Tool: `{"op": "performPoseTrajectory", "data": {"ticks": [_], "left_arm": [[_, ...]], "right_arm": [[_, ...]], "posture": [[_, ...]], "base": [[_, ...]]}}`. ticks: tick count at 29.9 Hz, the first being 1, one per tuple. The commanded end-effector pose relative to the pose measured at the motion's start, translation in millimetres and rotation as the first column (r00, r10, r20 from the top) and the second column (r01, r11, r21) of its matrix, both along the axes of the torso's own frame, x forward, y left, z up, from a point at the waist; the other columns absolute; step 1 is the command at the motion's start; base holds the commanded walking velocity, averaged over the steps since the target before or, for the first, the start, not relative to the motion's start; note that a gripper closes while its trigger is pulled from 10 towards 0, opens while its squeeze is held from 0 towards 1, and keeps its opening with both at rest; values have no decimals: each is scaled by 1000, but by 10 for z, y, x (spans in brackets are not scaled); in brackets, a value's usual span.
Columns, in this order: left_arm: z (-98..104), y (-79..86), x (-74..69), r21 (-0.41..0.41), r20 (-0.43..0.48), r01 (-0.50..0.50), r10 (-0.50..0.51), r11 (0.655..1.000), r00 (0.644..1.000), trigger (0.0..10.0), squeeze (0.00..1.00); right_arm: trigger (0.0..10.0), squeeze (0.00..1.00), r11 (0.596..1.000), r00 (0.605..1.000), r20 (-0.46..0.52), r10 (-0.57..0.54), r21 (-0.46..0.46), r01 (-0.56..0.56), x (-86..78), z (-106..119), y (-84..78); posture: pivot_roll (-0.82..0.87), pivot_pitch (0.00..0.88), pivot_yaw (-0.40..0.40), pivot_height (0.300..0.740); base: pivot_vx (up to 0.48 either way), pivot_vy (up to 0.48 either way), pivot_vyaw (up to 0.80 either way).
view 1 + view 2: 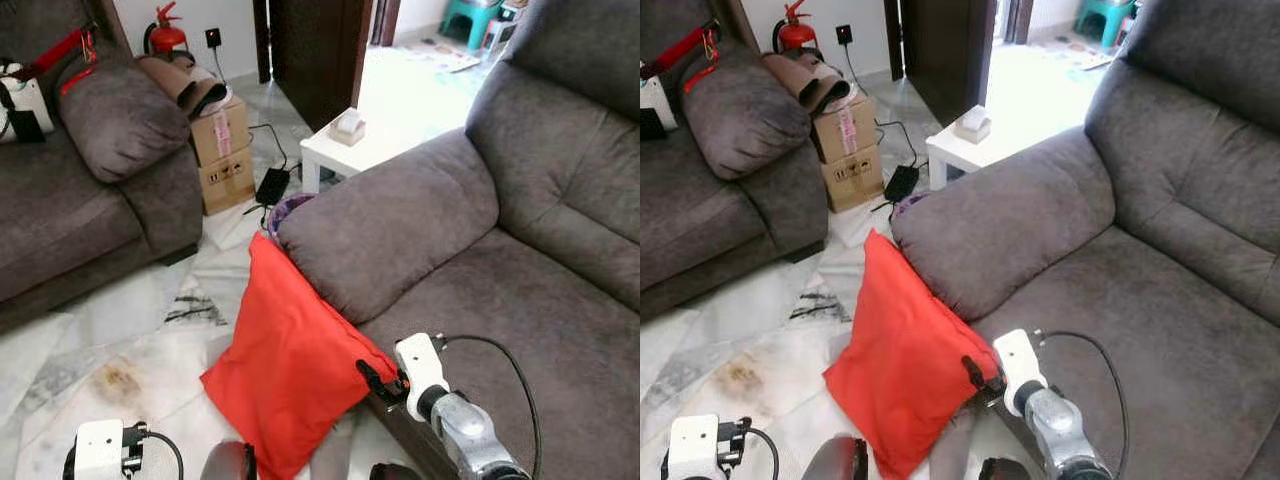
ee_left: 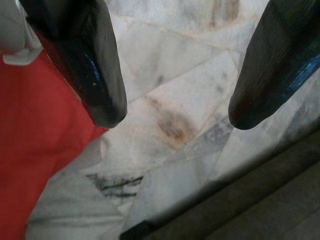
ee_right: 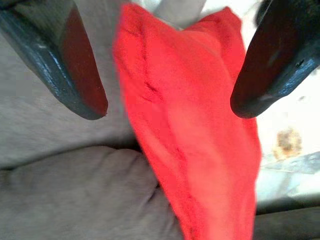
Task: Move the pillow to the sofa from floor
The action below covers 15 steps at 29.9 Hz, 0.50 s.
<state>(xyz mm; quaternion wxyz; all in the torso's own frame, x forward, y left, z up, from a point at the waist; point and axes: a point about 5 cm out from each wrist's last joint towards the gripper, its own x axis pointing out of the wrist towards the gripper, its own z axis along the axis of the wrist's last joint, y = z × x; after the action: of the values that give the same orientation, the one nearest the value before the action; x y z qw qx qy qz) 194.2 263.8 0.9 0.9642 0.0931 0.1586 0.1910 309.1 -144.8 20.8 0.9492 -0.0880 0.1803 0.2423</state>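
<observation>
Red pillow (image 1: 290, 385) on the floor (image 1: 120, 340), leaning against the sofa (image 1: 500, 300) armrest.
The right gripper (image 3: 167, 107) sits at the pillow's edge nearest the sofa seat — fingers spread wide, nothing clamped; the left gripper (image 2: 172, 117) hangs over the floor beside the pillow — fingers apart, empty.

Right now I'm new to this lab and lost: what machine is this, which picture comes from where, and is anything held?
It is a walking humanoid robot with two silver arms, each ending in two black fingers. The two wide pictures come from its head camera, looking down. A red pillow stands on the tiled floor, leaning against the grey sofa. The two close pictures come from wrist cameras. The right gripper is open with the pillow's edge between its fingers, not yet clamped. The left gripper is open above the floor. Nothing is held.
</observation>
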Motion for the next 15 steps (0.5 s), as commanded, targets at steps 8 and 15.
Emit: {"op": "performPoseTrajectory", "data": {"ticks": [8,15], "left_arm": [[104,31,-18,-5,11,21,-21,1000,1000,10000,0],[130,42,6,-12,20,10,-10,1000,1000,10000,0]], "right_arm": [[10000,1000,998,999,-48,16,55,-13,30,10,68],[10000,1000,994,998,-55,-28,107,33,47,25,35]], "posture": [[273,263,-6,632],[302,242,-17,632]], "base": [[0,0,0],[0,0,0]]}}
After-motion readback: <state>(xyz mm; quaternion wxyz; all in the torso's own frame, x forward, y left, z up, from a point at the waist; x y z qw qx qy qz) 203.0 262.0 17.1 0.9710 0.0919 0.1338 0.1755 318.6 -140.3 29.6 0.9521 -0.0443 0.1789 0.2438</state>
